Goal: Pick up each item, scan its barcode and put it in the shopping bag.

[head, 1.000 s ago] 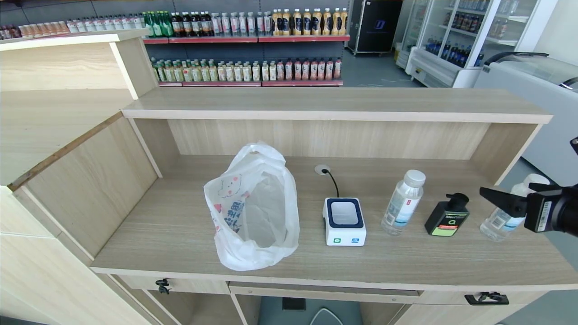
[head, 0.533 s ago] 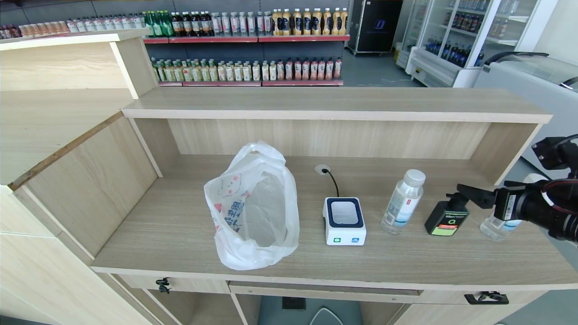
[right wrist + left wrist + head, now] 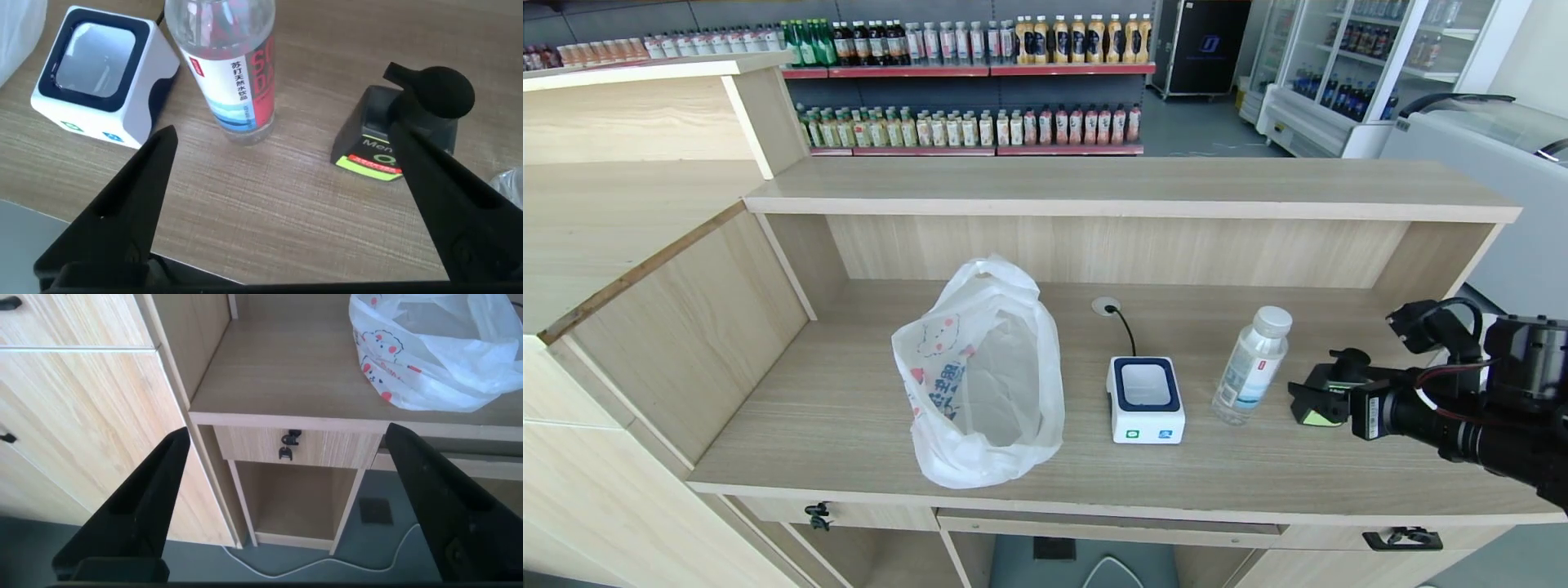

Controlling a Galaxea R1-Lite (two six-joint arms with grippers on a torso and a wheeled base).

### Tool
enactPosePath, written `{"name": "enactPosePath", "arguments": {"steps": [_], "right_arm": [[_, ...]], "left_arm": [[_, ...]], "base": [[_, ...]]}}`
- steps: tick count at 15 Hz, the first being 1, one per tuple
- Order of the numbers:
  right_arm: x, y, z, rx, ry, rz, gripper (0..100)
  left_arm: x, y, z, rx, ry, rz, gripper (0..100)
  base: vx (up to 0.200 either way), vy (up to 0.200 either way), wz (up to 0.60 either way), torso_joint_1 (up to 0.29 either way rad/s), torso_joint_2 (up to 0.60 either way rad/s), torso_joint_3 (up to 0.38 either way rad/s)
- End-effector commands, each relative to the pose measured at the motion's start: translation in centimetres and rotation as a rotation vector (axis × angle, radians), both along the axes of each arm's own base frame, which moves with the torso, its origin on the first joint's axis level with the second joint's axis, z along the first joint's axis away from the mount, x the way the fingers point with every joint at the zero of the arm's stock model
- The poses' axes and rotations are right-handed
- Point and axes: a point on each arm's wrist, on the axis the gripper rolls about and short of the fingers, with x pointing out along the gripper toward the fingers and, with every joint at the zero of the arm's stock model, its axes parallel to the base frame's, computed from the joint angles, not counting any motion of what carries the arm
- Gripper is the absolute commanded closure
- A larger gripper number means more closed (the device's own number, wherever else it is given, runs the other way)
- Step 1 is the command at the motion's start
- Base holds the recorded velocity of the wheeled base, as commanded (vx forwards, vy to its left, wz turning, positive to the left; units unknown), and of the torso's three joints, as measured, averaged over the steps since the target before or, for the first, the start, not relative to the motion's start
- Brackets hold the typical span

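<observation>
Worktop (image 3: 1258, 465): everything on it.
Shopping bag (image 3: 980, 384) at 9 o'clock of scanner (image 3: 1145, 400), mouth sagging; could snag a dropped item.
Left hand (image 3: 286, 437) wide open, empty, low by the worktop front.
Right hand (image 3: 286, 143) wide open, empty, closing in on pump bottle (image 3: 372, 139).
Water bottle (image 3: 1251, 366) upright, near at its 9 o'clock; may get tipped by a stray finger.

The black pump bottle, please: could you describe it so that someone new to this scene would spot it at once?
On the wooden counter, find the white scanner box near the middle. Right of it stands a clear water bottle, then the black pump bottle: short, dark, with a pump top and green label, unlike its tall clear neighbour.
</observation>
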Motion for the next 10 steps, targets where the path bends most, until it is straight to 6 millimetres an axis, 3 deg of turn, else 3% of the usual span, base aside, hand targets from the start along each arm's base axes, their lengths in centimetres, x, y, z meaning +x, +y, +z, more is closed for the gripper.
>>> {"name": "enactPosePath", "arguments": {"steps": [1, 10], "right_arm": [[0.6, 0.1, -1.0, -0.005, 0.024, 0.006, 0], [3.3, 2.6, -3.6, -0.013, 0.006, 0.091, 0]], "left_arm": [[0.0, 0.0, 0.0, -0.001, 0.000, 0.001, 0], [0.0, 0.0, 0.0, 0.001, 0.002, 0.001, 0]], "base": [[0.000, 0.000, 0.00, 0.000, 0.00, 0.000], [0.000, 0.000, 0.00, 0.000, 0.00, 0.000]]}}
